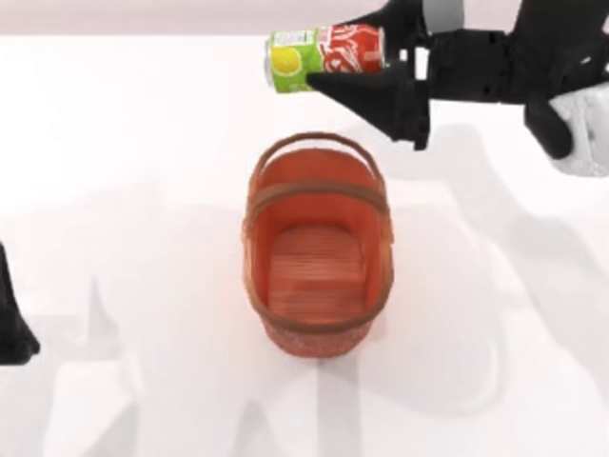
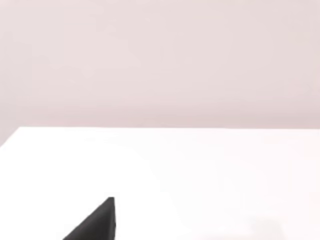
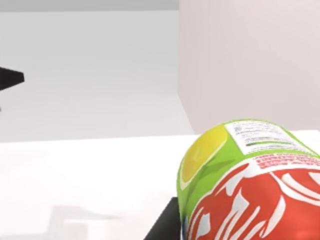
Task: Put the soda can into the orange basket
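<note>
soda can (image 1: 324,57) sideways, gripped in right claw (image 1: 366,71)

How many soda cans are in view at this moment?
1. The soda can lies sideways in the right gripper, held beyond the orange basket's far end, not over its opening. The basket's floor shows none.

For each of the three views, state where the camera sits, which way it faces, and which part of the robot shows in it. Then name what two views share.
Top view: above the table, looking down on the orange basket; the right gripper holds the soda can on its side, left arm parked at the left edge.
Left wrist view: on the left arm, facing bare table and wall; only a black gripper tip shows.
Right wrist view: on the right arm, looking along the soda can close up.
Shared: top and right wrist views both show the can.
</note>
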`<state>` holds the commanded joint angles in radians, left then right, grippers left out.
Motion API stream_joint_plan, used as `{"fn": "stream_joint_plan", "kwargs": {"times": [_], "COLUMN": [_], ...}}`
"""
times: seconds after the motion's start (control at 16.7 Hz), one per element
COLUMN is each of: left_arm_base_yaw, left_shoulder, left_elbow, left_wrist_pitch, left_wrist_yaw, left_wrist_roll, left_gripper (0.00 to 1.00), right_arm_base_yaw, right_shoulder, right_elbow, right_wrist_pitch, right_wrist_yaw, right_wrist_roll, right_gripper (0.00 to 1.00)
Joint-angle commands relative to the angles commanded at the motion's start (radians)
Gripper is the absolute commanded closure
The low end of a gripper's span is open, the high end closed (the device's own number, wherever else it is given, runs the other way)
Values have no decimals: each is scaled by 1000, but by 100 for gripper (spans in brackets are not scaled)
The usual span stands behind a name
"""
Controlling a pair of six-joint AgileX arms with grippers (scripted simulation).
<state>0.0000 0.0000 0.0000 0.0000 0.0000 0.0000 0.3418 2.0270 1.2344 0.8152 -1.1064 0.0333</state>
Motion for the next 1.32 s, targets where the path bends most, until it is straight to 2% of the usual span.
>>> {"fn": "stream_joint_plan", "kwargs": {"times": [0.36,0.72,1.32], "left_arm_base_yaw": [0,0,0], "left_shoulder": [0,0,0], "left_elbow": [0,0,0], "left_wrist_pitch": [0,0,0], "left_wrist_yaw": [0,0,0], "left_wrist_roll": [0,0,0], "left_gripper": [0,0,0], "right_arm_base_yaw": [5,6,6], "right_shoulder": [171,205,205], "right_elbow": [-73,-91,-91], "right_wrist_pitch": [256,298,298], "right_wrist_yaw": [5,7,7], "right_wrist_roll": [-3,-4,-4], "right_gripper": [100,100,25]}}
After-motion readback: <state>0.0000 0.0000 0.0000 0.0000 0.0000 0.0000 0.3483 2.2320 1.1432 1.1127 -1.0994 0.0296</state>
